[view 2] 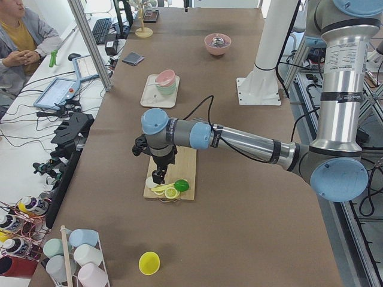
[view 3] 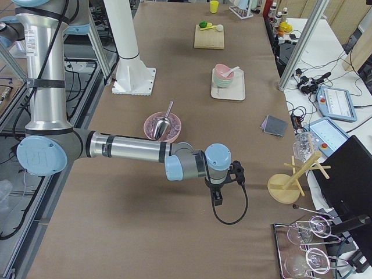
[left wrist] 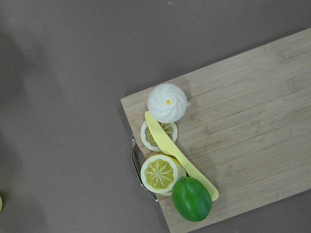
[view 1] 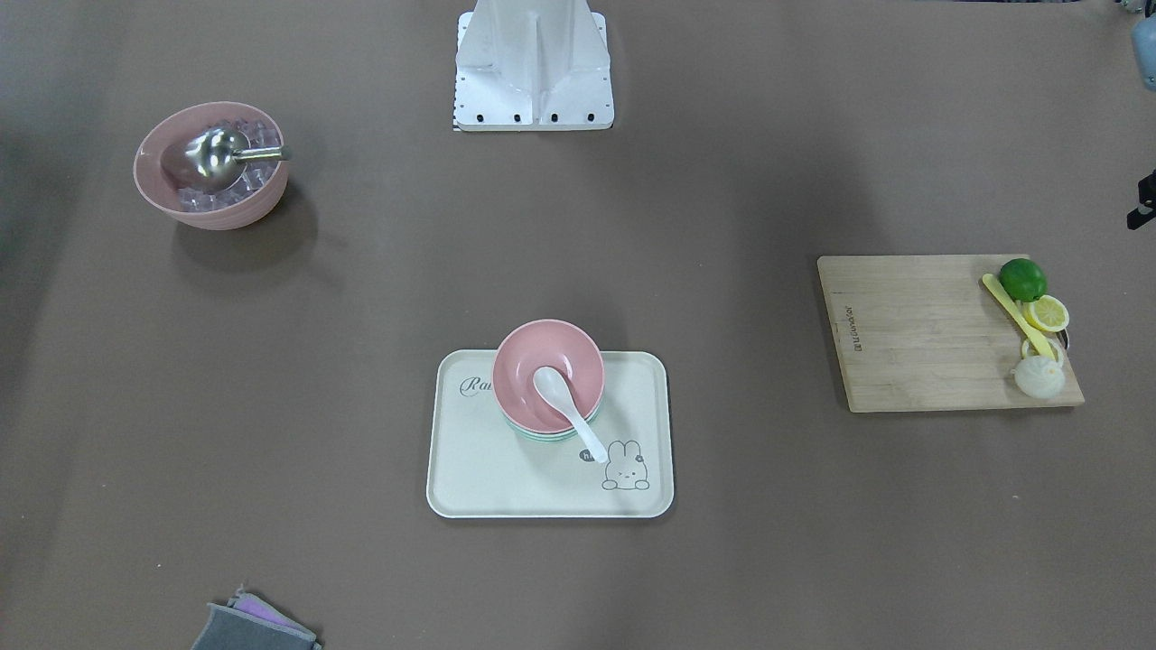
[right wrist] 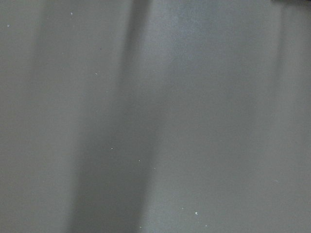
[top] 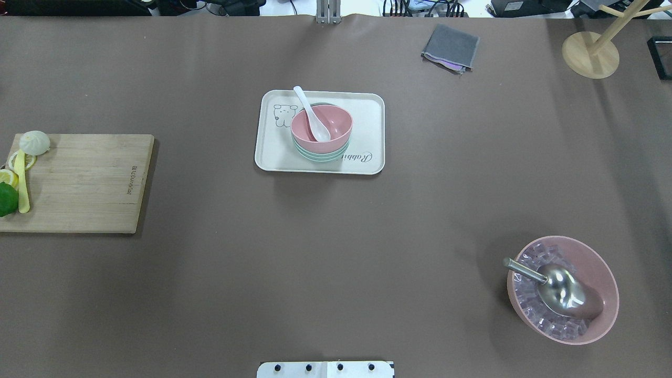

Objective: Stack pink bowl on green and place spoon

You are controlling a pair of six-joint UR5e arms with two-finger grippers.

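Pink bowl (view 1: 548,375) sits nested on the green bowl (top: 320,156) on the cream tray (view 1: 488,478), white spoon (view 1: 567,411) resting inside with its handle over the rim. I judge both steps done, with 0 left.

The bowls look smooth, round, matte plastic; the spoon looks glossy.

My left gripper (view 2: 158,176) hangs above the wooden cutting board (view 2: 187,164) and my right gripper (view 3: 218,200) over the brown table. I cannot tell how wide either stands.

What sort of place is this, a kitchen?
Probably a robotics lab staged like a kitchen: a robot arm reaching over the table, a seated person beside a control tablet, and toy-looking fruit on a cutting board.
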